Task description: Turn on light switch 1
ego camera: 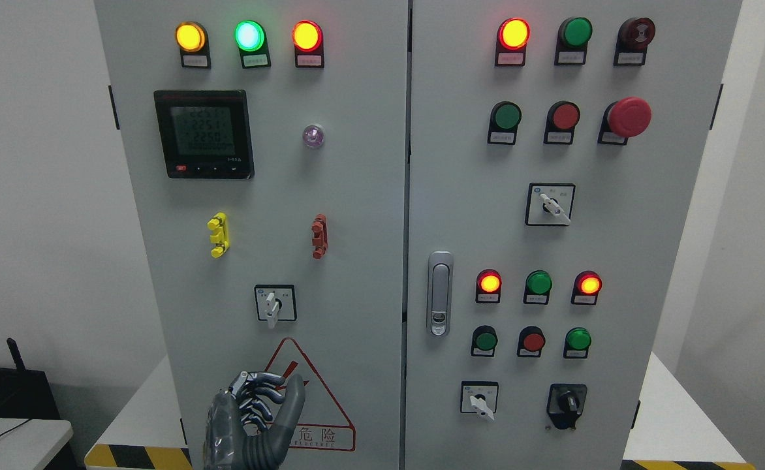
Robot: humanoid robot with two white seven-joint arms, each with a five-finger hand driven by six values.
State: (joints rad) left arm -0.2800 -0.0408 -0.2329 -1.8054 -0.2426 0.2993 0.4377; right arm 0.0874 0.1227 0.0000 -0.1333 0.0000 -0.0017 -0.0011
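The left hand (252, 414) rises from the bottom edge in front of the left door of the grey control cabinet (356, 196), its fingers (258, 391) loosely curled with the thumb up and nothing in its grasp, partly covering the red warning triangle (317, 398). Directly above it, near but apart, sits a white rotary switch (275, 303) with its lever pointing down; the pictures do not show which control is light switch 1. Three lamps glow across the top of that door above a digital meter (203, 134), and the right door carries further lamps, buttons and selector switches beside a door handle (439, 294).
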